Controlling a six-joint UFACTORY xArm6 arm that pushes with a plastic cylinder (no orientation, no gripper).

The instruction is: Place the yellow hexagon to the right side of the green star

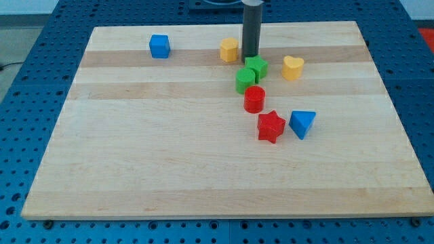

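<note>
The yellow hexagon (229, 49) sits near the view's top, left of my rod. The green star (256, 67) lies just below and right of it. My tip (250, 55) rests between them, touching or nearly touching the star's top edge, with the hexagon close on its left. A green cylinder-like block (245, 80) touches the star's lower left.
A yellow heart (292, 68) lies right of the star. A red cylinder (254, 99), a red star (270, 126) and a blue triangle (302, 124) run down the middle. A blue cube (159, 46) sits at the top left. The wooden board (135, 149) has edges all around.
</note>
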